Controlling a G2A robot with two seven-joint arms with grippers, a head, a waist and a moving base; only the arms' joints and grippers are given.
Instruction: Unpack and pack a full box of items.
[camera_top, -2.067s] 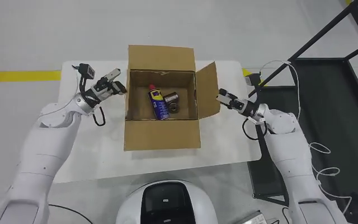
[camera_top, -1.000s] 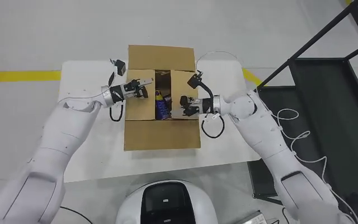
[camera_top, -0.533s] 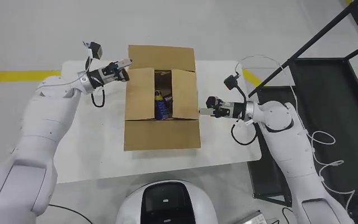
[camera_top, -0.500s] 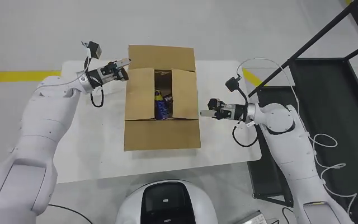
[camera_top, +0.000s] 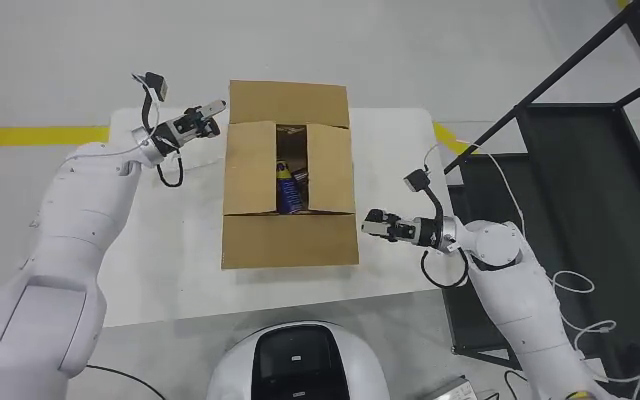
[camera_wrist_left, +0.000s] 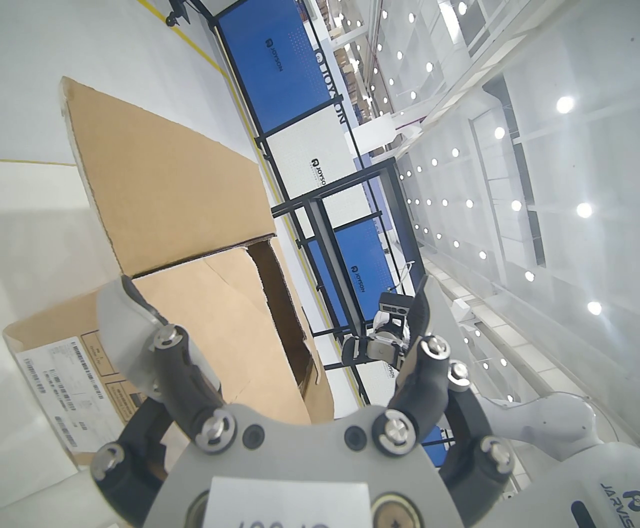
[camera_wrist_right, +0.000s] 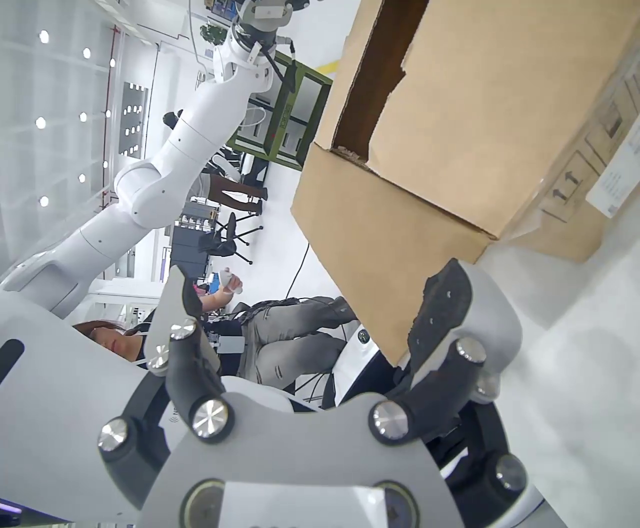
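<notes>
A cardboard box (camera_top: 290, 242) stands mid-table with both side flaps (camera_top: 250, 168) folded inward and its back flap (camera_top: 288, 101) standing open. Through the gap between the flaps a blue spray can (camera_top: 286, 186) shows inside. My left gripper (camera_top: 205, 111) hovers open and holding nothing just off the box's back left corner; the left wrist view looks past its open gripper (camera_wrist_left: 272, 310) onto the box (camera_wrist_left: 210, 320). My right gripper (camera_top: 370, 224) is open and holding nothing beside the front right corner, and in the right wrist view the box shows at the upper right, beyond its fingers (camera_wrist_right: 445, 295).
The white table (camera_top: 160, 260) has bare room on both sides of the box. A black metal rack (camera_top: 560, 150) stands close on the right, past the table's edge. A yellow floor line (camera_top: 50, 134) runs behind.
Both side flaps have been folded in over the box. Since then the left gripper drew back from the left flap, and the right gripper moved off toward the front right corner.
</notes>
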